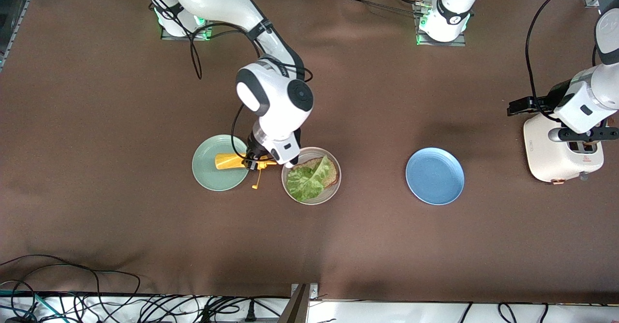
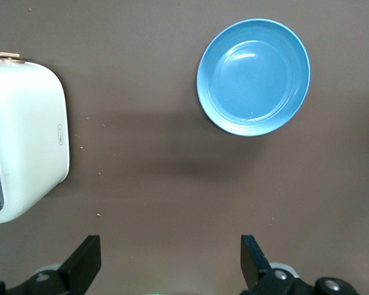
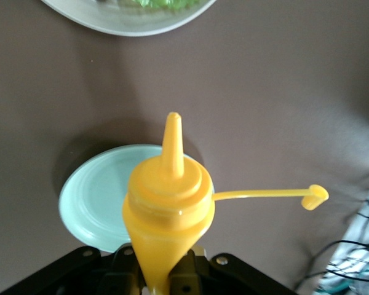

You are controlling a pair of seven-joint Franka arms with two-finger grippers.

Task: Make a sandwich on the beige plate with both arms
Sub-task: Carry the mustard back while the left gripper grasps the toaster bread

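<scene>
Sandwich [image 1: 312, 178], one bread slice under lettuce, sits on the beige plate [image 1: 333, 190]. Right gripper [image 1: 255, 161] clamps a yellow squeeze bottle [image 3: 166, 209] above the mint-green plate [image 1: 208, 175], probably for sauce. Left gripper [image 2: 171, 261] waits spread wide over the toaster [image 1: 556, 161].

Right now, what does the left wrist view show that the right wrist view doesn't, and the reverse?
Left wrist view only: the blue plate, the white toaster and the left claw, open over bare table. Right wrist view only: the yellow squeeze bottle gripped by the right claw, cap hanging loose, above the green plate, plus the beige plate. Shared: only the brown tablecloth.
</scene>
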